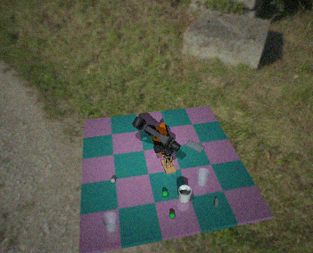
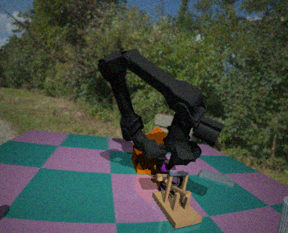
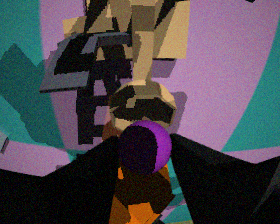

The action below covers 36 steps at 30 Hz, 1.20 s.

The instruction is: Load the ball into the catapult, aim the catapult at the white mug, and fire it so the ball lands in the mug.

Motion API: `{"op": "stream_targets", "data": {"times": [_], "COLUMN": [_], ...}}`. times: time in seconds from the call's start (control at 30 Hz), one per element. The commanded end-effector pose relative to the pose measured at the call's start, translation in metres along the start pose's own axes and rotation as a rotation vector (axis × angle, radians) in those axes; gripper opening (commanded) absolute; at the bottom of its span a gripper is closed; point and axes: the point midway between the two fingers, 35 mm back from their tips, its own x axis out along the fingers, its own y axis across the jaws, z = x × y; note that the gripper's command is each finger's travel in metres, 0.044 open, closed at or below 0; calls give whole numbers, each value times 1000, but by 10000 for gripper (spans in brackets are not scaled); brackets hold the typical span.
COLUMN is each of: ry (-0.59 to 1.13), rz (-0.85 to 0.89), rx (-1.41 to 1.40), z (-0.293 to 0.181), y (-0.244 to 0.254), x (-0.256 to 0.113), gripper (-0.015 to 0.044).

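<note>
One purple ball (image 2: 164, 167) (image 3: 145, 147) is what you have in hand: your black parallel-jaw gripper (image 3: 144, 141) is clamped on it, a dark finger pressing from each side. You hold it close to the hollow cup (image 2: 160, 177) (image 3: 142, 107) at the arm end of the tan wooden catapult (image 1: 168, 168) (image 2: 187, 217) (image 3: 173, 35); in the wrist view the ball overlaps the cup's rim, but you cannot tell from this whether they touch. Picking up the ball is done, then, and loading looks to be the step in hand, nearly at the release. You have yet to let the ball settle in the cup, aim the catapult and fire it. Your target, the white mug with a dark inside (image 1: 185, 194), stands upright on the near side of the pink and teal checkered mat (image 1: 135, 189) (image 2: 79, 193) (image 3: 231, 60), a little right of the catapult in the top view, so the base probably wants a slight turn before you shoot. Two green balls (image 1: 165, 193) (image 1: 172, 215) lie left of the mug, one of them nearer the mat's near edge, and neither is the one you carry. You find no brand, label or writing that can be read on the catapult, the mug or the arm.
</note>
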Motion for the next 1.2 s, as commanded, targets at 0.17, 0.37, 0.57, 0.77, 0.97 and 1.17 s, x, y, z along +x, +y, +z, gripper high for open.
{"op": "stream_targets", "data": {"times": [0.17,0.37,0.57,0.77,0.97,1.17], "ry": [1,1,1,-31,-70,-201], "rz": [0,0,0,12,26,76], "rx": [1,1,1,-23,-61,-94], "z": [2,2,2,-9,-39,13], "y": [0,0,0,2,1,18], "x": [7,7,7,-38,-97,-99], "gripper": [0,26,184,341,440,440]}}
